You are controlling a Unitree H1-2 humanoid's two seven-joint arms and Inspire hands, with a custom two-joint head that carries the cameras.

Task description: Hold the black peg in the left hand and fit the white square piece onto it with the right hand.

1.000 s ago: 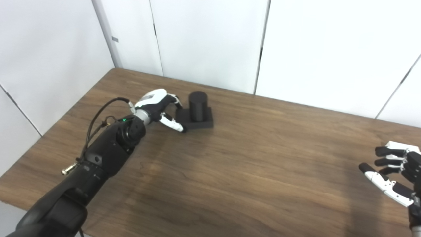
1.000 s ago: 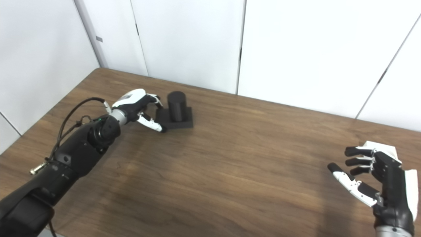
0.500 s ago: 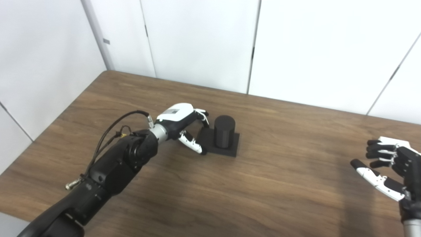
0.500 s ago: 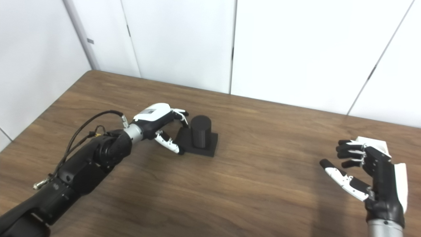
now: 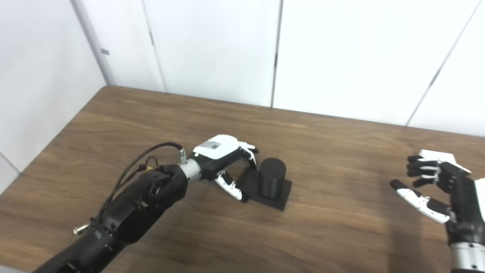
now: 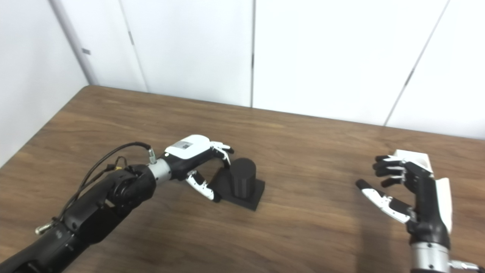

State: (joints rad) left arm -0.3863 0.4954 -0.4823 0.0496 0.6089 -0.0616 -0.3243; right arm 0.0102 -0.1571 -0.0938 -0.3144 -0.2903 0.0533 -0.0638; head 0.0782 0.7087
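Two task items are present on the brown wood-grain table (image 5: 333, 231): a matte black cylindrical peg on a flat square black base (image 5: 272, 183), standing upright left of centre, and a white square piece (image 6: 413, 158) lying at the far right, well apart from the peg.

Left hand (image 5: 223, 162): at the left edge of the peg's base, thumb down along the near corner and fingers (image 5: 250, 153) curved over toward the cylinder. Contact with the base is judged to be at thumb and fingers; the fingers appear apart from the cylinder. The peg has moved across the table with the hand, so the hand is judged closed on the peg's base.

Right hand (image 6: 411, 191): fingers curled but parted, thumb extended, holding nothing. It sits just in front of the white piece; whether the fingertips touch the piece cannot be told.

Step in hand, as judged: the left hand holds the peg by its base, the right hand is at the reach stage, the white piece not yet secured, fitting not begun.

Next move calls for the left hand to keep hold of the base without tipping it, and for the right hand to advance over the white piece and pinch it by its edges.
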